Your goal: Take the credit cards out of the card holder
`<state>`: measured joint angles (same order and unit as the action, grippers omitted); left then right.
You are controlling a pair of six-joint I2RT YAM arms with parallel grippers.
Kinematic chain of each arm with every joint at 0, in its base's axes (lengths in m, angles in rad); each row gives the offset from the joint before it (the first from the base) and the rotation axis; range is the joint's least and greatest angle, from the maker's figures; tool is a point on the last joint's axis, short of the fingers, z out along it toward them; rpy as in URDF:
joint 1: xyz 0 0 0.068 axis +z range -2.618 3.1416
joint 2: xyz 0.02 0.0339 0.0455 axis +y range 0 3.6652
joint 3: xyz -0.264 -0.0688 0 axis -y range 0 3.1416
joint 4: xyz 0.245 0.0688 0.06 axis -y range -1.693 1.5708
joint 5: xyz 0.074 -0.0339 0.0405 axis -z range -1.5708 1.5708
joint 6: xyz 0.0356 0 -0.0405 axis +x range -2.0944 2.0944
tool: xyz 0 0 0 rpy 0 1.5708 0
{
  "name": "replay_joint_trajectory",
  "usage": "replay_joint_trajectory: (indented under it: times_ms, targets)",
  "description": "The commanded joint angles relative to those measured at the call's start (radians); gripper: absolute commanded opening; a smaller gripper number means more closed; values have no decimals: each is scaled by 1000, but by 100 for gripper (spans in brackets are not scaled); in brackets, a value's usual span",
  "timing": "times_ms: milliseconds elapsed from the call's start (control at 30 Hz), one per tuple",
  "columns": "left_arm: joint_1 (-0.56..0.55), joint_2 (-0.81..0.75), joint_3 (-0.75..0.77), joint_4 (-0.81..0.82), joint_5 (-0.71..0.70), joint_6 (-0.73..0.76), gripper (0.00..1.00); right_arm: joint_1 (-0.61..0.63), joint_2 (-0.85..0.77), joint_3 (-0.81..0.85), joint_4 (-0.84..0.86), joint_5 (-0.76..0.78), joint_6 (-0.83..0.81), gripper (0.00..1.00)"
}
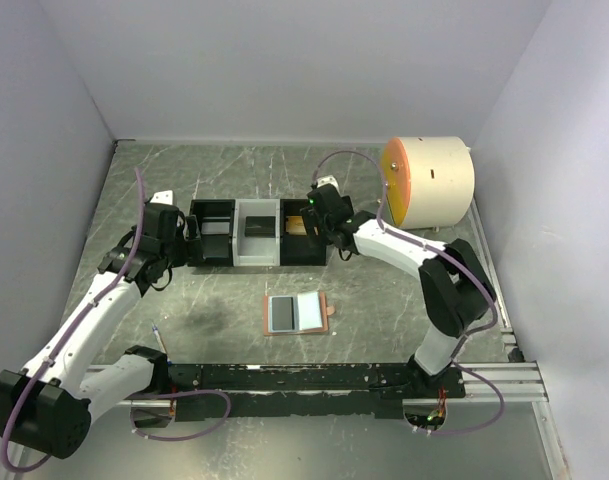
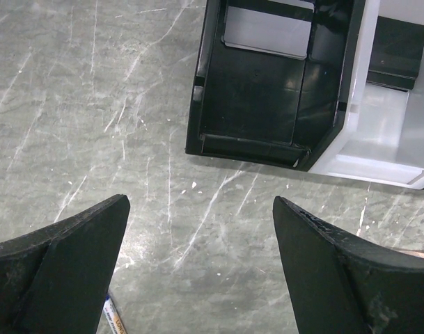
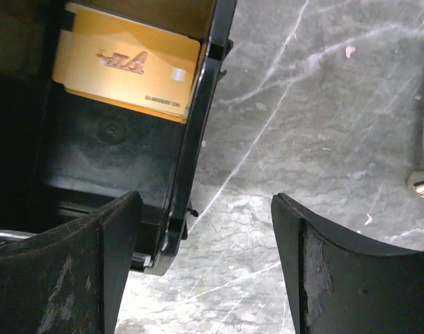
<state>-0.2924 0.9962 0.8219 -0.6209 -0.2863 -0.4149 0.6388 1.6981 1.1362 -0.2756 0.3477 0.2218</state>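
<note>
Both the right gripper (image 3: pixel 206 202) and left gripper (image 2: pixel 201 202) stood wide, empty. A gold card (image 3: pixel 124 66) lay in the tray (image 3: pixel 198 125) (that drop seems done). The card holder (image 1: pixel 297 313) lay open, well apart from both; the next move, I judge, calls for reaching there.

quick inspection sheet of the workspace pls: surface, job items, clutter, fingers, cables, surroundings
surface: grey marbled table, dark smudge left of centre.
job's things: card holder lies open and flat, with a dark grey card on its left half. The tray holds a pale card in the left bay, a dark card in the middle and a gold card in the right.
clutter: cream drum with an orange face, far right; small pen-like item near the left arm.
grippers: left gripper fingers open, empty, off the tray's left end; right gripper fingers open, empty, straddling the tray's right wall.
cables: purple cables along both arms, none over tray or holder.
surroundings: plain pale walls.
</note>
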Motion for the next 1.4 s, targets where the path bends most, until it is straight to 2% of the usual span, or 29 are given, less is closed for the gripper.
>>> replay_joint_trajectory:
  times_ms: [0, 167, 433, 600, 767, 933, 1067, 1167, 1267, 1367]
  targets:
    - [2, -13, 24, 3, 17, 12, 96, -5, 63, 47, -86, 68, 48, 76]
    - [2, -6, 24, 3, 20, 13, 96, -46, 76, 53, -97, 115, 33, 76]
    - [3, -7, 20, 16, 53, 22, 95, -80, 30, 64, -100, 4, -4, 76]
    - [2, -14, 19, 16, 53, 20, 95, -80, -91, 25, -105, -52, 48, 76]
    - [2, -19, 21, 15, 40, 21, 95, -65, -290, -115, -13, -257, 167, 75]
    - [2, -30, 20, 16, 38, 17, 94, 38, -431, -340, 134, -394, 366, 72]
    - [1, -39, 12, 27, 60, 20, 93, 138, -483, -474, 264, -418, 484, 69]
    - [2, -38, 11, 29, 71, 21, 93, 196, -479, -511, 312, -409, 535, 69]
    - [1, -40, 14, 30, 72, 22, 93, 225, -472, -556, 356, -413, 582, 72]
    - [-1, -46, 10, 33, 83, 23, 93, 240, -507, -638, 470, -419, 645, 76]
